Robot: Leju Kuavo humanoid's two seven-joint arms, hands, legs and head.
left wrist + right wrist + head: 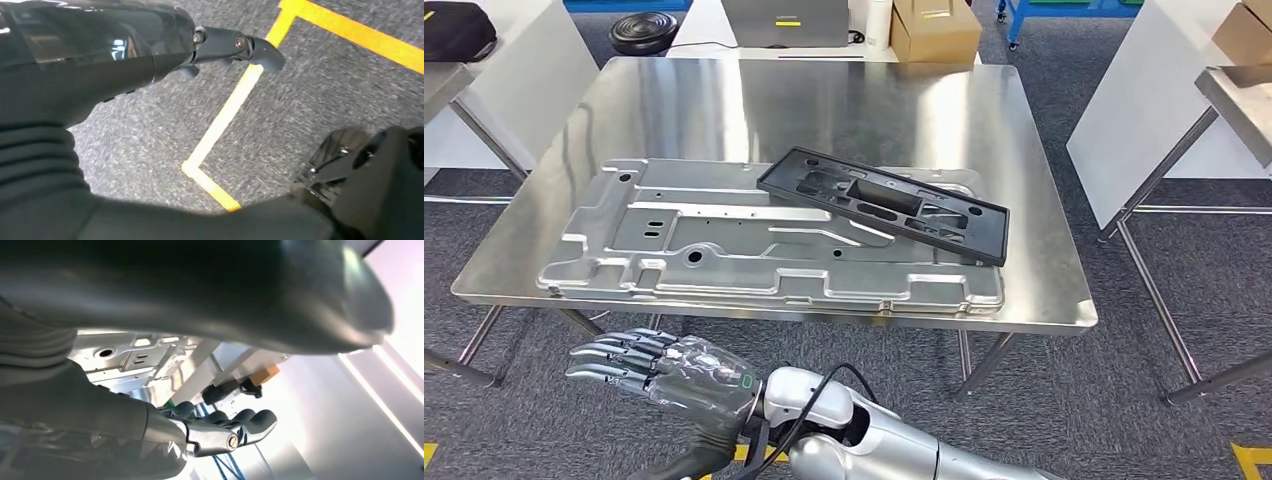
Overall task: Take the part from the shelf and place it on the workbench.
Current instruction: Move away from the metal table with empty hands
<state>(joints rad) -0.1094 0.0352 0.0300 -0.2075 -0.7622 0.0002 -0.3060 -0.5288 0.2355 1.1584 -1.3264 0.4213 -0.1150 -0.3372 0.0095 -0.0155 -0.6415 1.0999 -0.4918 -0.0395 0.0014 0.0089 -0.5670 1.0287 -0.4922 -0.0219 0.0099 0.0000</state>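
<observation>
A black plastic part [884,205], long and flat with recesses, lies slantwise on a large pressed silver metal panel [724,250]. The panel rests on the steel workbench [824,100]. My right hand [659,372] hovers in front of and above the bench's near edge, fingers stretched out and apart, holding nothing. The right wrist view shows its dark fingers [220,432] extended, with the silver panel [130,357] beyond them. My left hand [100,55] hangs above the carpet with a finger [240,45] held out straight and nothing in it.
Steel tables with white side panels flank the bench at left [484,100] and right [1224,90]. Behind it are a cardboard box [934,28] and a black round object [642,30]. Yellow tape [225,115] marks the grey carpet.
</observation>
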